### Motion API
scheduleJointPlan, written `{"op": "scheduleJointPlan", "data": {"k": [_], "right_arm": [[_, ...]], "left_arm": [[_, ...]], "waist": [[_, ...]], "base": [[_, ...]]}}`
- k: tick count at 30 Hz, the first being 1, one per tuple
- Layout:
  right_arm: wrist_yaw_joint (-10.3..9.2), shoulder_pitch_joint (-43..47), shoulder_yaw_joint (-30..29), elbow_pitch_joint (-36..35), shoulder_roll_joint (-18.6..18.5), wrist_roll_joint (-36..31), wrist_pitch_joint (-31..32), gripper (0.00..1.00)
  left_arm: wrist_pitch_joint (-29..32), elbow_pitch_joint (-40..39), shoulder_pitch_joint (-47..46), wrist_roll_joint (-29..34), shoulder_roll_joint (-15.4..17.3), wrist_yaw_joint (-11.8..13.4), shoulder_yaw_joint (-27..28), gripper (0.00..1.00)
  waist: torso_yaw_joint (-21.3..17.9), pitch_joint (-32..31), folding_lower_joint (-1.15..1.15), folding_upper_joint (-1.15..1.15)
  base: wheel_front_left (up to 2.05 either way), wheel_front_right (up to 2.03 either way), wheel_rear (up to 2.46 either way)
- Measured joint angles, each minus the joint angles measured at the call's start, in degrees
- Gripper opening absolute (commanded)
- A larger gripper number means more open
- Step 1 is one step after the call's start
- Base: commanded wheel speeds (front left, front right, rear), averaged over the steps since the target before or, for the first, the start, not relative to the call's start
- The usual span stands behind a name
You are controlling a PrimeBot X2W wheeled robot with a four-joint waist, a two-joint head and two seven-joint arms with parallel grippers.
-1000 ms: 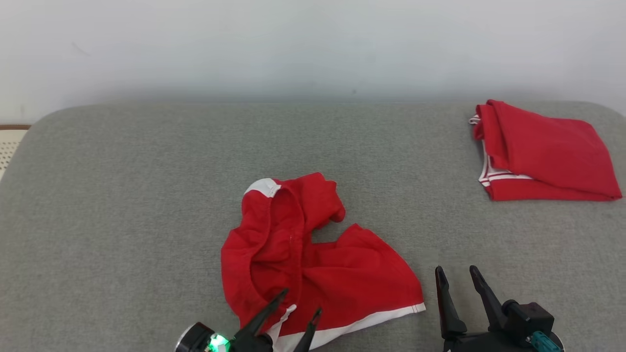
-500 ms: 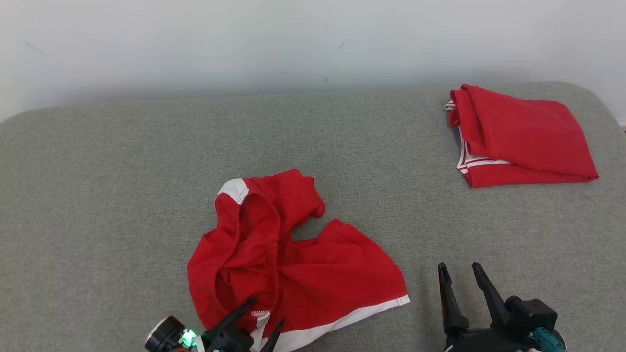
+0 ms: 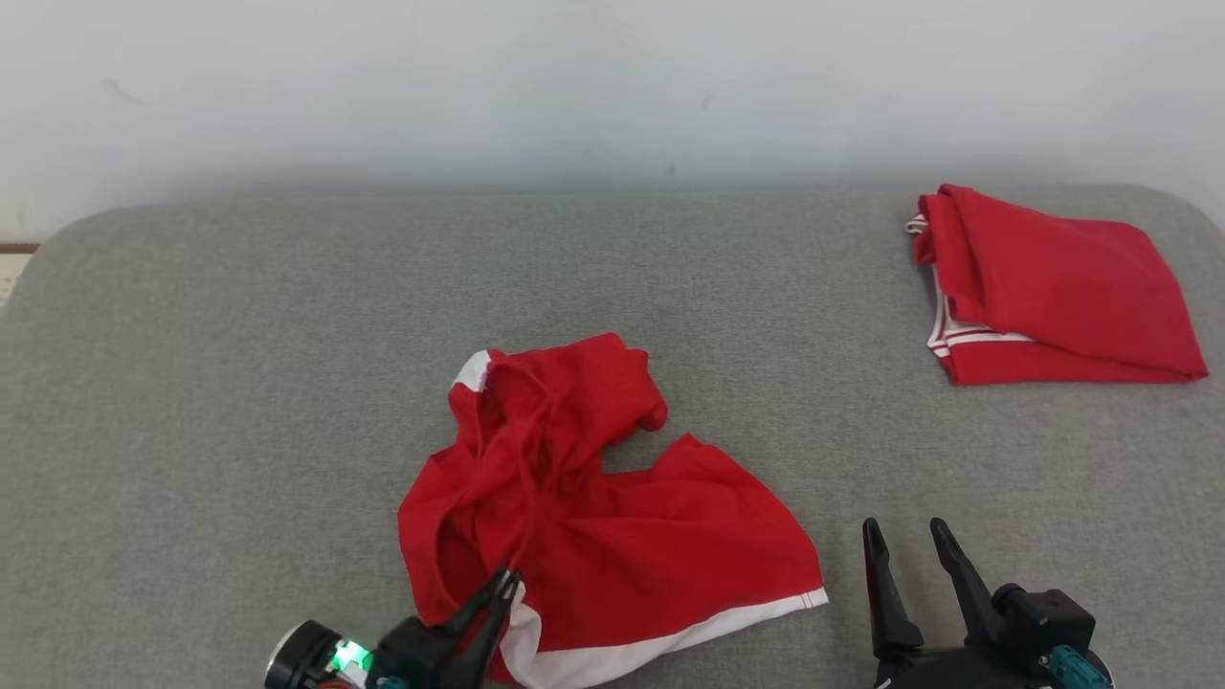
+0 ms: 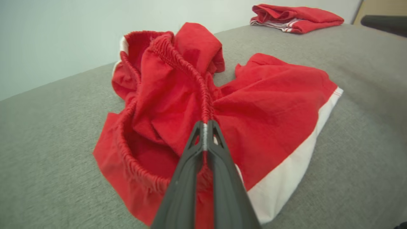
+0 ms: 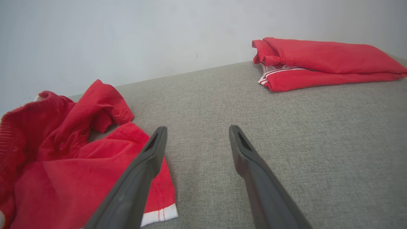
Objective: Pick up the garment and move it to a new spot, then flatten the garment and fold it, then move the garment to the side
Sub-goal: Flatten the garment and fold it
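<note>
Bright, even light — soft shadows, wrist views slightly bowed.

A bare room: grey upholstered cushion (image 3: 239,335) against plain white wall (image 3: 574,86).

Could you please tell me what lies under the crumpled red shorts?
The crumpled red shorts lie on the grey cushion, visible all around them. The patch directly beneath is covered by fabric, so anything there cannot be seen.
</note>
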Motion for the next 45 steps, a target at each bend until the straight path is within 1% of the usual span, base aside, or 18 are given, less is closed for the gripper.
{"op": "scheduleJointPlan", "data": {"k": [7,14,20,21,22,25,28,30,31,33,38,45], "right_arm": [[0.00,0.7,-0.3,0.1,0.0,0.0,0.0,1.00],[0.00,0.7,-0.3,0.2,-0.1,0.0,0.0,1.00],[0.00,0.7,-0.1,0.7,-0.4,0.0,0.0,1.00],[0.00,0.7,-0.1,0.8,-0.5,0.0,0.0,1.00],[0.00,0.6,0.0,1.0,-0.5,0.0,0.0,1.00],[0.00,0.6,0.0,1.5,-0.7,0.0,0.0,1.00],[0.00,0.6,-0.1,1.9,-0.9,0.1,0.0,1.00],[0.00,0.6,-0.3,2.1,-1.0,0.2,0.0,1.00],[0.00,0.6,-1.0,2.0,-1.2,0.2,0.0,1.00],[0.00,0.6,-1.3,1.9,-1.2,0.2,0.0,1.00],[0.00,0.8,-2.6,1.1,-1.2,-0.4,0.0,1.00],[0.00,2.1,-4.5,0.1,-1.2,-1.1,0.0,1.00]], "left_arm": [[-1.2,-5.8,5.4,-4.6,0.1,3.2,4.9,0.00],[-1.8,-6.2,9.2,-6.8,0.3,4.4,6.5,0.00],[-2.0,-4.1,10.1,-7.7,-0.1,5.0,7.4,0.00],[-2.0,-3.2,10.4,-7.6,-0.1,5.0,7.3,0.40],[-2.0,-2.3,10.6,-7.7,-0.1,5.2,7.4,1.00],[-2.1,-0.9,10.5,-7.9,-0.5,5.2,7.5,1.00],[-2.1,-1.3,10.6,-8.4,-1.2,6.0,9.0,1.00],[-2.3,-3.2,10.8,-8.9,-1.5,6.5,10.5,1.00],[-2.3,-7.8,13.1,-8.9,-2.2,7.0,13.5,1.00],[-2.3,-9.4,14.1,-8.7,-2.6,7.0,14.9,1.00],[-2.3,-11.6,15.8,-7.8,-3.7,7.3,18.0,1.00],[-2.3,-13.4,17.1,-5.7,-4.1,8.1,21.4,1.00]], "waist": [[2.6,-0.1,0.00,0.00],[4.7,-0.2,0.00,0.00],[5.5,-0.4,0.00,0.00],[5.6,-0.4,0.00,0.00],[5.6,-0.4,0.00,0.00],[5.7,-0.4,0.00,0.00],[5.7,-0.7,0.00,0.00],[5.8,-0.9,0.00,0.00],[6.0,-1.8,0.00,0.00],[6.1,-2.3,0.00,0.00],[6.3,-3.9,0.00,0.00],[6.0,-5.7,0.00,-0.01]], "base": [[0.00,0.00,0.00],[0.00,0.00,0.00],[0.00,0.00,0.00],[0.00,0.00,0.00],[0.00,0.00,0.00],[0.00,0.00,0.00],[0.00,0.00,0.00],[0.00,0.00,0.00],[0.00,0.00,0.00],[0.00,0.00,0.00],[0.00,0.00,0.00],[0.00,0.00,0.00]]}}
